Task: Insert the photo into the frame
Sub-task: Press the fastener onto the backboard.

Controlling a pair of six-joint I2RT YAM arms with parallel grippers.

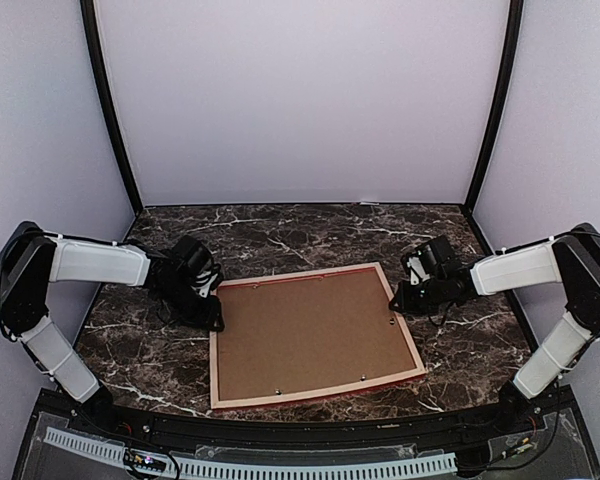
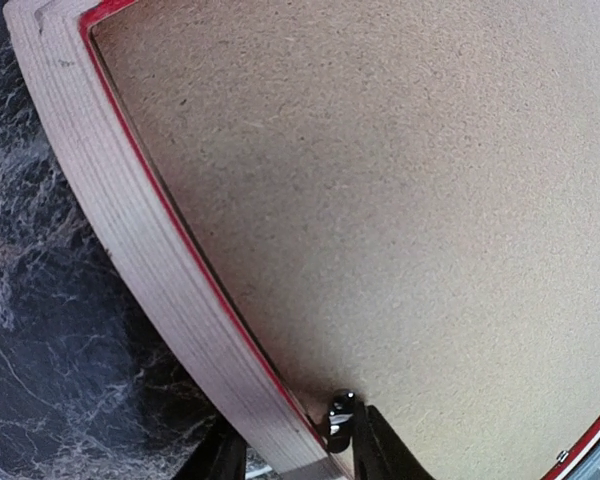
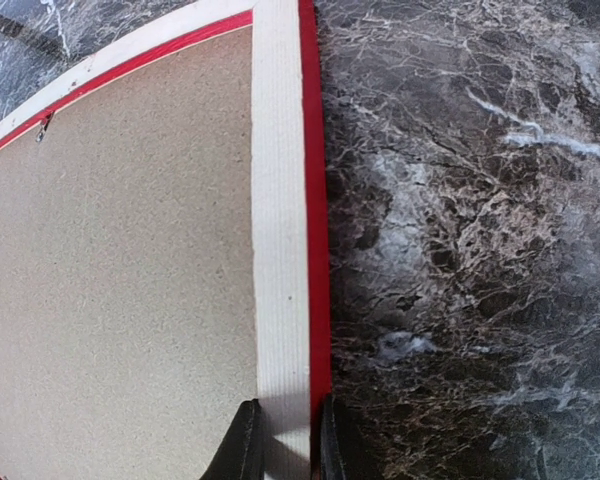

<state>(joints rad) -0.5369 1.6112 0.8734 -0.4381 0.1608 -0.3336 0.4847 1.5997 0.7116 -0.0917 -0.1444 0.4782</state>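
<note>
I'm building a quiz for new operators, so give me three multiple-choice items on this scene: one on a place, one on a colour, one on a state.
1. The right pincer is at: A the frame's right rail; B its far rail; C clear of it.
2. The board filling the frame is: A white; B brown; C blue.
3. The frame lies: A upright; B face up; C back up, flat.

Answers: 1 A, the pincer straddles that rail; 2 B, the whole panel shows plain brown; 3 C, the brown hardboard back faces up on the table.
</note>
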